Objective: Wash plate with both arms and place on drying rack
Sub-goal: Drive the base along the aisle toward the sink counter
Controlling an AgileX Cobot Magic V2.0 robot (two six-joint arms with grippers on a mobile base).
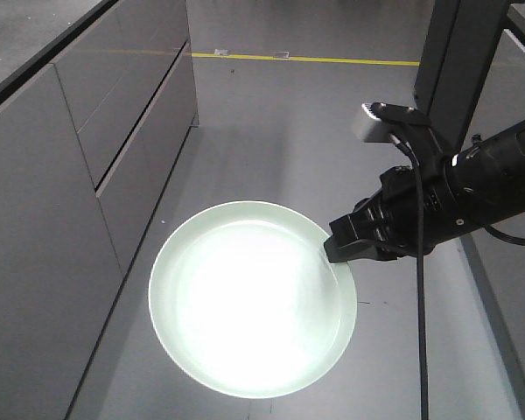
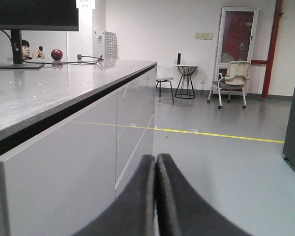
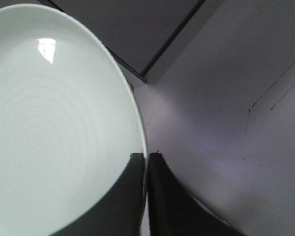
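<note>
**Plate** [image 1: 245, 306]: round, pale mint-green, low raised rim. Held in the air over the grey floor [image 1: 271, 131], just right of the grey cabinet fronts [image 1: 70, 175]. The front view shows the whole disc with its middle glared white. The right wrist view shows only part of it, with faint concentric rings on the face.

**Right claw** [image 1: 334, 249]: clamped on the plate's right rim. In the right wrist view the rim edge runs between the two dark fingers [image 3: 128, 196], one over the face and one beneath.

**Right arm** [image 1: 481, 184]: black, entering from the right, with a black cable and a small grey camera box [image 1: 378, 122] above the wrist.

**Left claw** [image 2: 156, 158]: seen only in its own wrist view. The fingers are pressed together with nothing between them.

**Surroundings, left wrist view only:**
- Speckled grey tabletop [image 2: 64, 83] at left, carrying a monitor [image 2: 34, 14] and a red apple [image 2: 56, 54].
- A person [image 2: 25, 49] with a phone, behind the tabletop.
- At the far wall, a small round table [image 2: 187, 73] and a pale chair [image 2: 233, 78].

**Yellow line** [image 1: 306, 59]: crosses the far floor.
</note>
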